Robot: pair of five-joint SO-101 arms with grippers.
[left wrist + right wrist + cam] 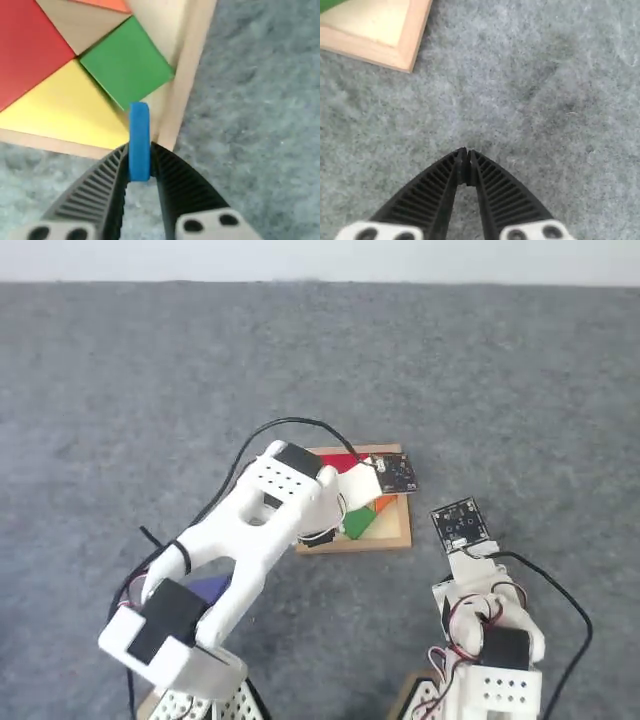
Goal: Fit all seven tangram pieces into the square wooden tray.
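Observation:
My left gripper (139,147) is shut on a thin blue piece (139,120), held on edge above a corner of the wooden tray (186,85). In the tray lie a green square (126,67), a red triangle (30,45), a yellow triangle (65,117) and an orange piece (107,4). From above, the left arm (270,510) stretches over the tray (395,537) and hides much of it. My right gripper (466,152) is shut on nothing, low over the grey carpet, a short way off a tray corner (380,50).
A purple-blue piece (212,588) lies on the carpet under the left arm, near its base. The right arm (485,630) stands at the front right, close to the tray. Grey carpet (150,390) covers the table all around.

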